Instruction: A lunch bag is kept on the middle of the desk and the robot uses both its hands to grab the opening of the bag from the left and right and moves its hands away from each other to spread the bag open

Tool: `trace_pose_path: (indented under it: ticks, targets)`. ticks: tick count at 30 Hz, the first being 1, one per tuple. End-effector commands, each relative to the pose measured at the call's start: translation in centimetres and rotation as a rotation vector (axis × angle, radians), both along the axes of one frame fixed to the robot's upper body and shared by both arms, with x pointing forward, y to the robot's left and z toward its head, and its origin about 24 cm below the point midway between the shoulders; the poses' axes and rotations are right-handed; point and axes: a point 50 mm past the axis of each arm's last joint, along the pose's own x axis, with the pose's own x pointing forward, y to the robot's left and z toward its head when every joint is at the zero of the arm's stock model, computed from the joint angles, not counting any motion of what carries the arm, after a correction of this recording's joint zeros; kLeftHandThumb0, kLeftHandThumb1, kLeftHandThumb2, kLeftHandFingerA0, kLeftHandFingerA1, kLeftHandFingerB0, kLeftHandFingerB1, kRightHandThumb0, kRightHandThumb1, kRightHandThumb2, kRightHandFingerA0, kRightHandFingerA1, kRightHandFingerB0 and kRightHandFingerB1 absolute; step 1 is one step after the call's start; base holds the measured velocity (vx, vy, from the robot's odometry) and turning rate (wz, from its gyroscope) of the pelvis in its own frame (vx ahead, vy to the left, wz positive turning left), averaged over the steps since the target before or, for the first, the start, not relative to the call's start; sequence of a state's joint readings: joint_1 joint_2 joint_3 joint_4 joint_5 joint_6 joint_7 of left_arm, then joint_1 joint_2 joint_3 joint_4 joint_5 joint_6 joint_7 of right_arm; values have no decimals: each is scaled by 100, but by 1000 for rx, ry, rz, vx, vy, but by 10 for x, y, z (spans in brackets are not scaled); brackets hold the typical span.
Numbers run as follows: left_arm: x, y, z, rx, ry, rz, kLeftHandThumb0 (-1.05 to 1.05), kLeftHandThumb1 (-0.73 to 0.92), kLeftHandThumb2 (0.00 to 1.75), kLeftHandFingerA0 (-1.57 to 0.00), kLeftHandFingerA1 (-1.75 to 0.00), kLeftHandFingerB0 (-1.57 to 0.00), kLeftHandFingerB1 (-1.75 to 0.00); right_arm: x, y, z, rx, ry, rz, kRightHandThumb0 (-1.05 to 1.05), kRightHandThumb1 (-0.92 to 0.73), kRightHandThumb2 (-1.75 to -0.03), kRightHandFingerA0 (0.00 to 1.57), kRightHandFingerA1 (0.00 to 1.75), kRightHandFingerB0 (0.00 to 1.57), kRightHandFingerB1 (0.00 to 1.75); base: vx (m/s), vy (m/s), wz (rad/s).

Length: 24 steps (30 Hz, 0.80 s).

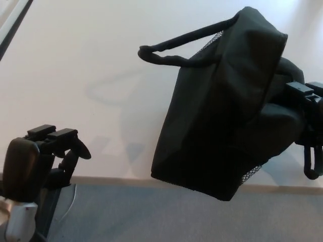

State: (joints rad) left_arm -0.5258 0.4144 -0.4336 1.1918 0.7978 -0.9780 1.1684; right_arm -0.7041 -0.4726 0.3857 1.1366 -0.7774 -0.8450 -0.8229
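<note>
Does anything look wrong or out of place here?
Yes. The lunch bag hangs tilted at the right hand, its bottom past the desk edge. The left hand is apart from it, holding nothing.
</note>
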Motion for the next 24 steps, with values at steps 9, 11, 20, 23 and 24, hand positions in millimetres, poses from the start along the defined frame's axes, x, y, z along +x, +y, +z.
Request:
trace_pose_path:
  ticks: [9,11,20,23,24]
  targets:
    - [7,-14,9,109,-155,-23,2,34,82,-23,-52,-18,-49,38,21,63,-81,-84,10,-54,-50,-56,44,35,27,30,0,0,0]
    - [9,-16,12,130,-184,-35,-2,53,55,-27,-29,-23,-29,49,29,88,-147,-133,-15,-63,-42,-72,31,42,12,36,0,0,0]
    - [22,-27,39,165,-319,-81,-8,50,55,-30,-31,-19,-30,71,54,175,-255,-154,-39,-58,-49,-56,46,36,33,31,0,0,0]
    - [22,-28,45,144,-315,-110,-7,55,56,-23,-28,-17,-30,73,55,181,-229,-142,-50,-60,-53,-57,40,34,27,30,0,0,0]
    - [22,-28,46,147,-315,-116,-5,37,84,-11,-47,-6,-46,73,54,181,-226,-137,-56,-65,-46,-75,33,43,18,38,0,0,0]
